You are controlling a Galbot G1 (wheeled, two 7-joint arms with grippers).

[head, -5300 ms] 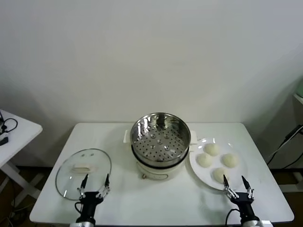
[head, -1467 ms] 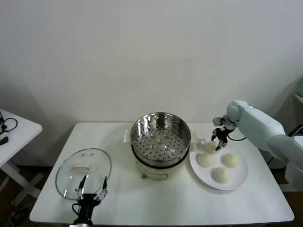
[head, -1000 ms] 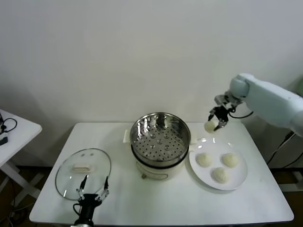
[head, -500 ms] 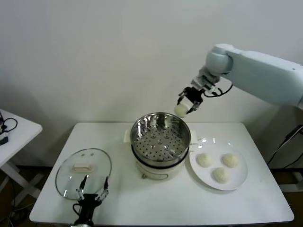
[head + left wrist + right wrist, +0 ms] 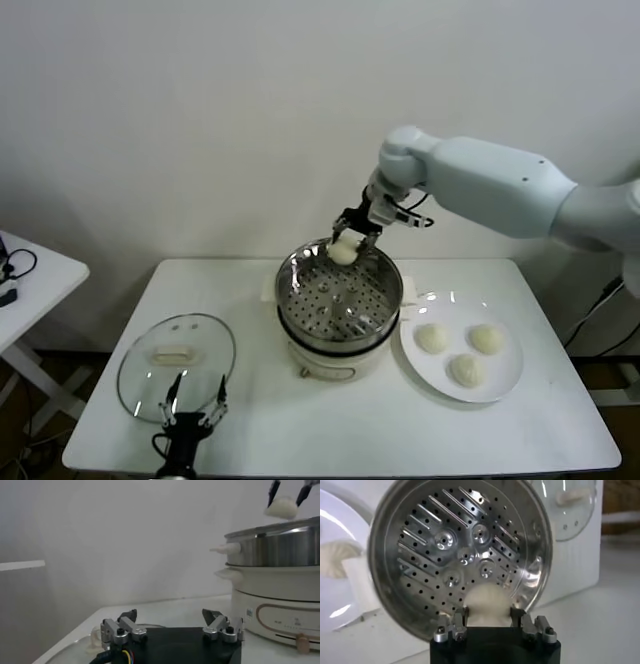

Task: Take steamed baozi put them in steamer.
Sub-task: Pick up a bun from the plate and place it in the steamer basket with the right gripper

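Left gripper parked at bottom left of frame, fingers spread, nothing in them, just by glass lid. Steamer at centre, floor bare. Right gripper hangs over its far rim, fingers clamped on one baozi. Three more on plate, right of centre. Step: first placement. Next, I'd say: lower into basket, then release.
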